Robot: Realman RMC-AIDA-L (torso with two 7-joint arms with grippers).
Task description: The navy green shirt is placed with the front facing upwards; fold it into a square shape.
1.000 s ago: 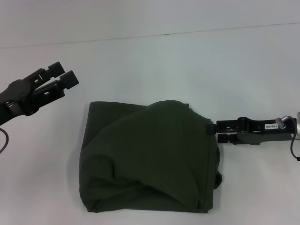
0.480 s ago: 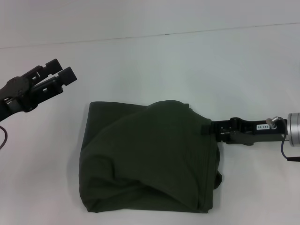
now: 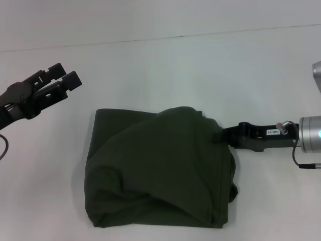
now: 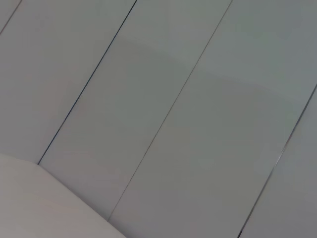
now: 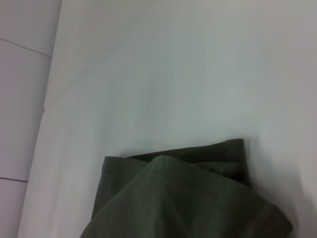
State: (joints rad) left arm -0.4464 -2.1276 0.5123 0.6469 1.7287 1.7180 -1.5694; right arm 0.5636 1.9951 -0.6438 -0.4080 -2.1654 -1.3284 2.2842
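Head view shows the white, smooth tabletop [image 3: 165, 65] carrying the navy green shirt [image 3: 155, 170] near its front middle, bunched into a lumpy rough square, plain side up. It looks soft, limp and light; hems and corners seem best to pinch. At its right edge, the right gripper [image 3: 219, 136]: jaws' state, cannot tell. Left gripper [image 3: 65, 78] hovers well apart, jaws fully open, empty.

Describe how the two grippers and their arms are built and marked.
Left gripper: matte black, blocky, with stepped finger ends and a thin dark cable below. Right gripper: black, slimmer, carrying a small white label with dark print, joined to a silver cylindrical wrist with a thin cable looping beneath.
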